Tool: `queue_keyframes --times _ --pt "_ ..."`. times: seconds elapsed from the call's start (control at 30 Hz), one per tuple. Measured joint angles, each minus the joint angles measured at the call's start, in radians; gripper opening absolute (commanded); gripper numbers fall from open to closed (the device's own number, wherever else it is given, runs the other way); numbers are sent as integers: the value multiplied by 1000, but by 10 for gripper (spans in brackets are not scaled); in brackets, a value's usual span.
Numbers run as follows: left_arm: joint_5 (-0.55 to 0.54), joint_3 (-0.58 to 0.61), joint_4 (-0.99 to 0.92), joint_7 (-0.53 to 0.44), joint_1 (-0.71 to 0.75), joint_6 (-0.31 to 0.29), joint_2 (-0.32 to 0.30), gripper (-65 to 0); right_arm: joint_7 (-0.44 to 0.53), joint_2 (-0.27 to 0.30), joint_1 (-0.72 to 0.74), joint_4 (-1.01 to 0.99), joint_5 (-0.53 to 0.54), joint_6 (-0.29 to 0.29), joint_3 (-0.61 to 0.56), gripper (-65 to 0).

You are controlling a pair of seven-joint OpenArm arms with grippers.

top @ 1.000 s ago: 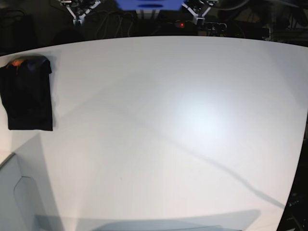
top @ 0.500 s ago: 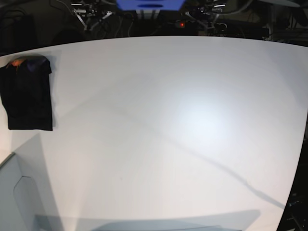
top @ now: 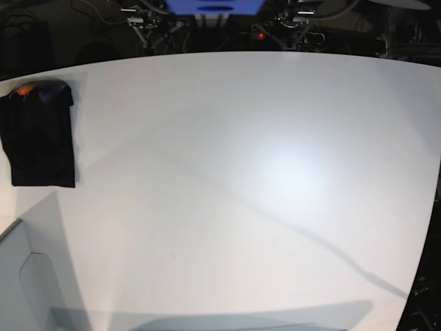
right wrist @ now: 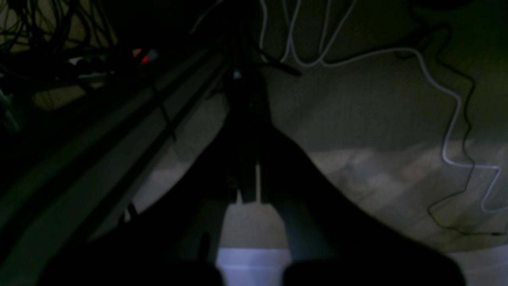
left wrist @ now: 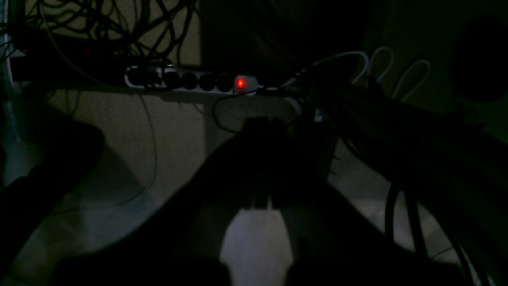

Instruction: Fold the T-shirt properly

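Note:
The black T-shirt [top: 40, 134] lies folded into a narrow rectangle at the far left of the white table [top: 275, 172], with its orange-red tag [top: 24, 89] at the top end. Both grippers are far from it, beyond the table's back edge. My right gripper [top: 145, 17] and left gripper [top: 296, 15] show only as small parts there. In the left wrist view my left gripper [left wrist: 264, 123] is a dark silhouette with its fingers together over the floor. In the right wrist view my right gripper [right wrist: 244, 83] looks the same, shut and empty.
A grey box [top: 27, 276] stands at the table's front left corner. Behind the table the floor holds a power strip with a red light [left wrist: 240, 83], tangled dark cables and a white cable [right wrist: 448, 119].
Both arms have moved and turned at the table's far edge; their white gripper parts have shifted and show more. The T-shirt has not moved.

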Motion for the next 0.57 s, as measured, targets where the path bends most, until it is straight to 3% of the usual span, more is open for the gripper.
queue_keyframes --times 0.57 --pt "3 6 2 -4 -23 0 -3 -645 -1 -3 2 -1 0 0 1 -650"
